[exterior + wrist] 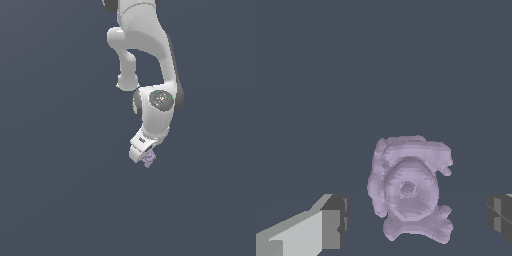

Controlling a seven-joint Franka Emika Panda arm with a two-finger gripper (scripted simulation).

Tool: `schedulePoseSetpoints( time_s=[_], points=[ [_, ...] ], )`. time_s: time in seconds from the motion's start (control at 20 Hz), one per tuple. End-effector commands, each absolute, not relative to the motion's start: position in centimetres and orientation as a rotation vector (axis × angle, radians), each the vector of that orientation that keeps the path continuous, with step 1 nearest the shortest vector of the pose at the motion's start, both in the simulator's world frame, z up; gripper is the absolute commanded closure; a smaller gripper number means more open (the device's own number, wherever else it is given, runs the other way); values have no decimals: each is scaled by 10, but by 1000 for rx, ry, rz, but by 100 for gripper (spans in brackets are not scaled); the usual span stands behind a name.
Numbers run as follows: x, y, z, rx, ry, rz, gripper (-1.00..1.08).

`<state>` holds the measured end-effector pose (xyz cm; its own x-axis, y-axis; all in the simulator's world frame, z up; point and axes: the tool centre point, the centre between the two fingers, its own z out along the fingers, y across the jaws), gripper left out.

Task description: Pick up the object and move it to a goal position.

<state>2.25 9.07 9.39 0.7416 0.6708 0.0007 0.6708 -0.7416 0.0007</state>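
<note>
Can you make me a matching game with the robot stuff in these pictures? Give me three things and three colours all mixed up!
Things:
1. the object
2. the arm
3. the fingertips

Colours:
A. white
B. dark grey
C. pale lilac-purple

Pairs: 1-C, 2-A, 3-B. In the wrist view the lilac object sits between the open gripper fingers, with a gap on each side.

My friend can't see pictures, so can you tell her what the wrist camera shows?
A small, lumpy lilac object with a small knob in the middle of its oval top sits on a plain dark grey-blue floor, seen from straight above. The gripper is open, its two jaws apart on either side of the object, not touching it.
</note>
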Motion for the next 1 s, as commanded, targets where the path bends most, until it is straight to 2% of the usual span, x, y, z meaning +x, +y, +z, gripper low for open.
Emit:
schedulePoseSetpoints(
  time_s=[0.0, 0.3, 0.55, 0.6, 0.95],
  points=[
    [22, 91, 85, 2931, 1131, 0, -92],
    [21, 91, 55, 2929, 1136, 0, -92],
    [22, 91, 49, 2929, 1137, 0, -92],
    [22, 91, 49, 2929, 1137, 0, 108],
    [22, 91, 49, 2929, 1137, 0, 108]
  ],
)
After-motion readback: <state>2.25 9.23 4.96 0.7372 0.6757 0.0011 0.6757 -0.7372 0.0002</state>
